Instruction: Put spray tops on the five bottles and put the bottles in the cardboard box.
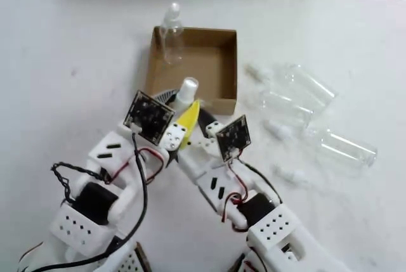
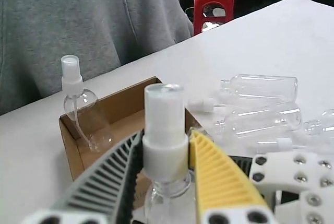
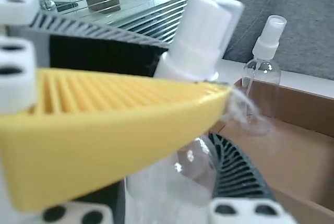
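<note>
I see L fingers (image 2: 214, 166) clenched on white spray top of clear plastic bottle (image 1: 185, 96); R fingers (image 3: 120, 109) clamp its body. Bottle upright, just by near wall of brown cardboard box (image 1: 212, 72).

Capped bottle (image 1: 171, 34) upright in cardboard box (image 1: 219, 69) far corner; second bottle (image 1: 186, 94) at near wall; loose bottles (image 1: 311, 85) lying right.

Left tool (image 2: 166, 135) and right tool (image 3: 194, 70), both clamped, close together.
</note>
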Controlling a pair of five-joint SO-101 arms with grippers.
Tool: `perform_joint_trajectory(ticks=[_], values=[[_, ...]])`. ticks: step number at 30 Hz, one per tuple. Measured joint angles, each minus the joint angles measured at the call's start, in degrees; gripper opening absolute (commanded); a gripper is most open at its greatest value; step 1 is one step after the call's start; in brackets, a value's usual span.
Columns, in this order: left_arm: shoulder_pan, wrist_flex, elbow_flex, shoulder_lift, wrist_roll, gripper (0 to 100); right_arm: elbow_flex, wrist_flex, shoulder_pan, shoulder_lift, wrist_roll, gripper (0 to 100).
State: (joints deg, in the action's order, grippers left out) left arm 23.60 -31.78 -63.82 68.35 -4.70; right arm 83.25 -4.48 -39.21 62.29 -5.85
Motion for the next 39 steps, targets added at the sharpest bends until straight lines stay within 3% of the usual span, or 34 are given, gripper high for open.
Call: perform_joint_trajectory(ticks=[4,10,14,26,39], values=[[0.0,0.3,-0.4,0.0,0.0,6,0.0,0.0,0.1,0.0,0.0,7.0],[-0.1,0.4,-0.4,0.1,0.0,29,0.0,0.0,0.3,0.0,0.0,7.0],[-0.4,0.1,-0.4,0.2,0.1,36,0.1,0.0,0.9,0.0,0.0,7.0],[-2.8,-3.3,0.1,1.2,0.1,43,1.1,0.0,1.0,0.0,-0.4,7.0],[-2.9,-17.1,6.9,8.0,-0.2,42,1.0,0.0,3.1,0.9,-0.4,7.0]])
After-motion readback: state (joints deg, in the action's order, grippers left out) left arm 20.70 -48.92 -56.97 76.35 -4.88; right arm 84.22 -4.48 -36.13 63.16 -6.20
